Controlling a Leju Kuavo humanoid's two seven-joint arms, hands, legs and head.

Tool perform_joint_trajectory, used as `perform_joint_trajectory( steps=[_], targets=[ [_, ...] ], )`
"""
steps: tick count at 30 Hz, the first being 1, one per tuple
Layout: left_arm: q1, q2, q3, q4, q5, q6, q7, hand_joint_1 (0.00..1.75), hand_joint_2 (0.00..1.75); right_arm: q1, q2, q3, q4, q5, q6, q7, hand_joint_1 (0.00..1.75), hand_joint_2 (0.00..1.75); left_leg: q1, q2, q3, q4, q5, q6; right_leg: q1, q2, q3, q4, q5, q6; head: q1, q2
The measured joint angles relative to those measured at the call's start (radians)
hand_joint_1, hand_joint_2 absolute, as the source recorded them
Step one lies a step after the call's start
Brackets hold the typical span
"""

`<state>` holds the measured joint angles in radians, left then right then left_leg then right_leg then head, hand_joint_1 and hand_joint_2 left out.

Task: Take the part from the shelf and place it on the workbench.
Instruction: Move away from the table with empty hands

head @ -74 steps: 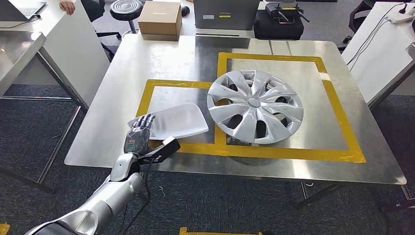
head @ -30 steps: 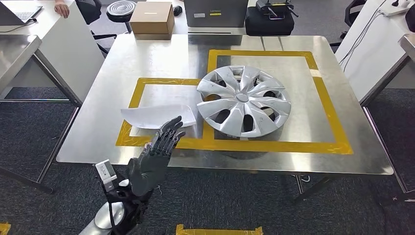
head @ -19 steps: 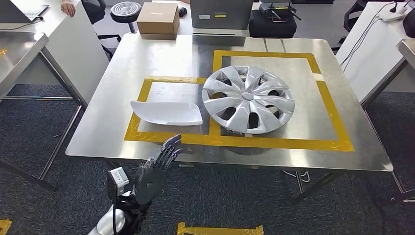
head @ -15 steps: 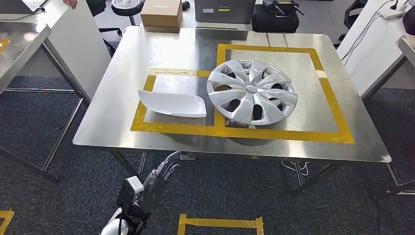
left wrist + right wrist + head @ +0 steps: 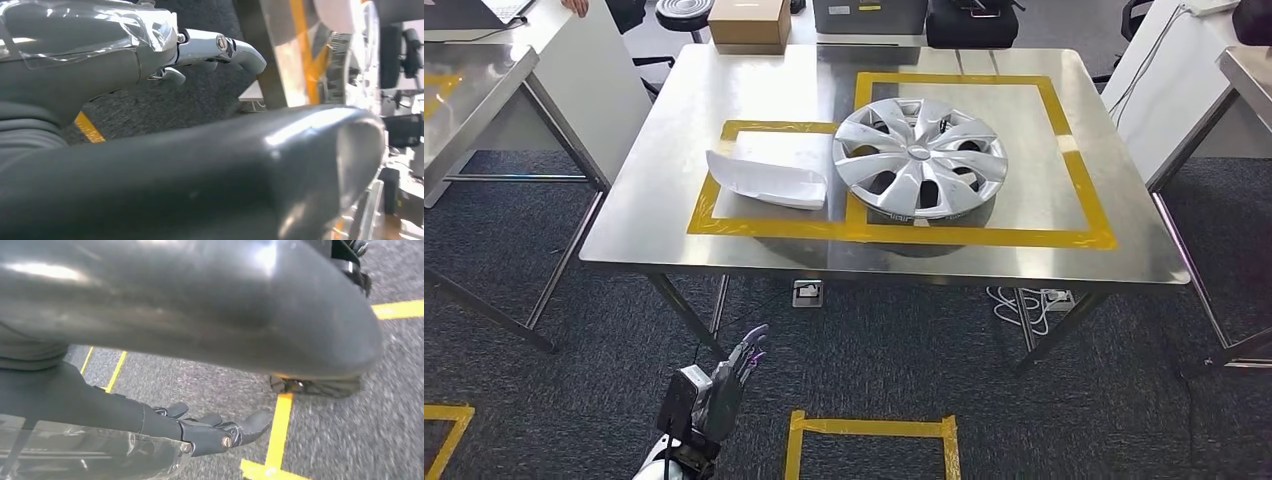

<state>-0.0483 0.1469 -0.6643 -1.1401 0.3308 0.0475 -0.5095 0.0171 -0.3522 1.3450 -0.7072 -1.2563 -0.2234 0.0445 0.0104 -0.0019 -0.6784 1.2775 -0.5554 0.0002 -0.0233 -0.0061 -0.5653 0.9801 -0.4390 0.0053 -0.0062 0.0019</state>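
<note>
The white curved part [image 5: 767, 179] lies on the steel workbench [image 5: 644, 220], inside the smaller yellow-taped rectangle, just left of the silver wheel cover [image 5: 920, 157]. My left hand [image 5: 726, 382] hangs low over the carpet in front of the bench, well clear of the part, fingers straight and apart, holding nothing. The left wrist view has its thumb [image 5: 210, 180] and fingers [image 5: 220, 47] spread with the bench edge beyond. My right hand [image 5: 200, 432] hangs over the carpet, fingers extended and empty.
A cardboard box [image 5: 749, 22] and dark cases stand at the bench's far edge. Another steel table [image 5: 464, 100] is at the left, a white one [image 5: 1184, 90] at the right. Yellow tape marks [image 5: 869, 440] lie on the carpet near my feet.
The camera has backed away from the bench, so the whole scene shifted. My left hand let go of the white part, which stays on the bench, and dropped down beside me.
</note>
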Motion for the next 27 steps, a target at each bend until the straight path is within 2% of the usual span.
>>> perform_joint_trajectory(
  steps=[2,3,5,6,7,9,10,11,13,14,15,16,17,18,19,20,21,22,24,25,26,27],
  targets=[
    [-0.004,0.001,0.0,0.007,0.0,0.013,0.006,0.0,0.0,-0.01,0.016,0.004,0.022,-0.002,0.022,-0.003,0.0,0.0,0.002,0.0,0.067,-0.065,0.049,0.003,0.0,0.001,-0.022,0.003,0.016,0.004,0.0,0.0],
    [-0.008,0.002,0.0,0.012,-0.001,0.021,0.01,0.0,0.0,-0.015,0.025,0.004,0.034,-0.004,0.035,-0.004,0.0,0.0,0.001,0.0,0.112,-0.125,0.062,0.007,0.0,0.002,-0.029,0.003,0.023,0.007,-0.001,0.0],
    [-0.019,0.004,0.0,0.026,-0.004,0.039,0.02,0.0,0.0,-0.025,0.046,0.007,0.063,-0.007,0.067,-0.007,0.0,0.0,-0.004,-0.001,0.192,-0.243,0.045,0.019,0.001,0.003,-0.037,0.002,0.038,0.016,0.0,0.0],
    [-0.026,0.006,-0.001,0.039,-0.009,0.052,0.029,0.0,0.0,-0.031,0.058,0.009,0.082,-0.01,0.085,-0.009,0.0,0.0,-0.008,-0.002,0.218,-0.287,0.035,0.027,0.0,0.002,-0.04,0.001,0.047,0.023,0.0,0.0],
    [-0.033,0.007,-0.001,0.058,-0.015,0.065,0.04,0.0,0.0,-0.036,0.071,0.011,0.101,-0.013,0.102,-0.011,0.0,0.0,-0.013,-0.002,0.226,-0.307,0.029,0.034,-0.002,0.002,-0.041,-0.002,0.056,0.031,0.0,0.0],
    [-0.045,0.007,-0.003,0.105,-0.03,0.088,0.06,0.0,0.0,-0.044,0.093,0.013,0.138,-0.021,0.122,-0.013,0.0,0.0,-0.018,0.002,0.213,-0.318,0.052,0.051,-0.004,0.002,-0.047,-0.005,0.067,0.043,0.0,0.0],
    [-0.05,0.006,-0.004,0.128,-0.037,0.095,0.067,0.0,0.0,-0.047,0.102,0.014,0.155,-0.023,0.127,-0.013,0.0,0.0,-0.016,0.004,0.203,-0.325,0.068,0.06,-0.003,0.002,-0.056,0.008,0.051,0.041,0.0,0.0],
    [-0.055,0.005,-0.004,0.148,-0.041,0.099,0.069,0.0,0.0,-0.049,0.109,0.015,0.169,-0.025,0.13,-0.014,0.0,0.0,-0.014,0.006,0.189,-0.331,0.085,0.067,-0.002,0.003,-0.069,0.039,0.018,0.036,0.001,0.0],
    [-0.062,0.001,-0.005,0.177,-0.043,0.101,0.072,0.0,0.0,-0.054,0.117,0.016,0.193,-0.025,0.133,-0.014,0.0,0.0,-0.013,0.007,0.158,-0.334,0.114,0.075,-0.002,0.003,-0.106,0.159,-0.08,0.023,0.003,0.0],
    [-0.063,-0.001,-0.005,0.189,-0.044,0.102,0.075,0.0,0.0,-0.056,0.12,0.016,0.202,-0.026,0.134,-0.014,0.0,0.0,-0.014,0.008,0.141,-0.333,0.127,0.074,-0.002,0.003,-0.119,0.226,-0.112,0.024,0.003,0.0],
    [-0.064,-0.004,-0.006,0.202,-0.044,0.105,0.082,0.0,0.0,-0.058,0.123,0.017,0.211,-0.026,0.135,-0.014,0.0,0.0,-0.015,0.008,0.124,-0.33,0.141,0.074,-0.002,0.003,-0.121,0.276,-0.122,0.032,0.003,0.0],
    [-0.067,-0.007,-0.006,0.218,-0.044,0.111,0.095,0.0,0.0,-0.061,0.126,0.017,0.22,-0.027,0.136,-0.015,0.0,0.0,-0.016,0.009,0.106,-0.327,0.153,0.072,-0.002,0.004,-0.109,0.297,-0.112,0.044,0.003,0.0],
    [-0.07,-0.011,-0.006,0.238,-0.045,0.119,0.113,0.0,0.0,-0.064,0.13,0.017,0.229,-0.029,0.137,-0.016,0.0,0.0,-0.016,0.01,0.087,-0.323,0.165,0.07,-0.002,0.003,-0.081,0.282,-0.088,0.056,0.003,0.0],
    [-0.075,-0.015,-0.006,0.262,-0.045,0.131,0.133,0.0,0.0,-0.069,0.135,0.017,0.24,-0.031,0.138,-0.018,0.0,0.0,-0.016,0.01,0.07,-0.317,0.175,0.066,-0.003,0.003,-0.036,0.232,-0.067,0.065,0.003,0.0],
    [-0.08,-0.019,-0.006,0.289,-0.045,0.144,0.151,0.0,0.0,-0.076,0.141,0.016,0.25,-0.033,0.138,-0.02,0.0,0.0,-0.017,0.01,0.053,-0.309,0.183,0.062,-0.001,0.004,0.022,0.154,-0.063,0.065,0.003,0.0],
    [-0.086,-0.023,-0.005,0.318,-0.044,0.157,0.166,0.0,0.0,-0.084,0.147,0.014,0.26,-0.036,0.138,-0.022,0.0,0.0,-0.019,0.011,0.041,-0.301,0.191,0.057,0.001,0.004,0.074,0.079,-0.072,0.058,0.002,0.0],
    [-0.092,-0.027,-0.005,0.349,-0.044,0.169,0.178,0.0,0.0,-0.091,0.155,0.012,0.271,-0.038,0.138,-0.024,0.0,0.0,-0.019,0.012,0.032,-0.295,0.2,0.051,0.003,0.005,0.108,0.021,-0.085,0.049,0.002,0.0],
    [-0.099,-0.029,-0.004,0.383,-0.044,0.178,0.19,0.0,0.0,-0.099,0.164,0.007,0.282,-0.039,0.138,-0.025,0.0,0.0,-0.019,0.014,0.026,-0.293,0.209,0.045,0.007,0.006,0.123,-0.011,-0.097,0.038,0.001,0.0],
    [-0.111,-0.032,-0.003,0.455,-0.045,0.184,0.218,0.0,0.0,-0.108,0.184,-0.001,0.305,-0.038,0.138,-0.026,0.0,0.0,-0.015,0.012,0.02,-0.293,0.223,0.033,0.007,0.005,0.108,-0.014,-0.087,0.021,0.002,0.0],
    [-0.114,-0.033,-0.003,0.49,-0.045,0.18,0.234,0.0,0.0,-0.112,0.192,-0.005,0.317,-0.038,0.138,-0.025,0.0,0.0,-0.012,0.01,0.014,-0.283,0.208,0.026,0.005,0.004,0.099,-0.013,-0.077,0.01,0.002,0.0],
    [-0.117,-0.032,-0.003,0.519,-0.046,0.175,0.246,0.0,0.0,-0.115,0.201,-0.008,0.328,-0.037,0.138,-0.025,0.0,0.0,-0.009,0.007,0.005,-0.257,0.172,0.019,0.002,0.003,0.089,-0.014,-0.065,0.001,0.002,0.0],
    [-0.12,-0.032,-0.003,0.546,-0.046,0.17,0.255,0.0,0.0,-0.119,0.209,-0.012,0.337,-0.037,0.138,-0.024,0.0,0.0,-0.006,0.006,-0.008,-0.211,0.119,0.013,0.001,0.002,0.077,-0.014,-0.052,-0.005,0.002,0.0]
  ],
)
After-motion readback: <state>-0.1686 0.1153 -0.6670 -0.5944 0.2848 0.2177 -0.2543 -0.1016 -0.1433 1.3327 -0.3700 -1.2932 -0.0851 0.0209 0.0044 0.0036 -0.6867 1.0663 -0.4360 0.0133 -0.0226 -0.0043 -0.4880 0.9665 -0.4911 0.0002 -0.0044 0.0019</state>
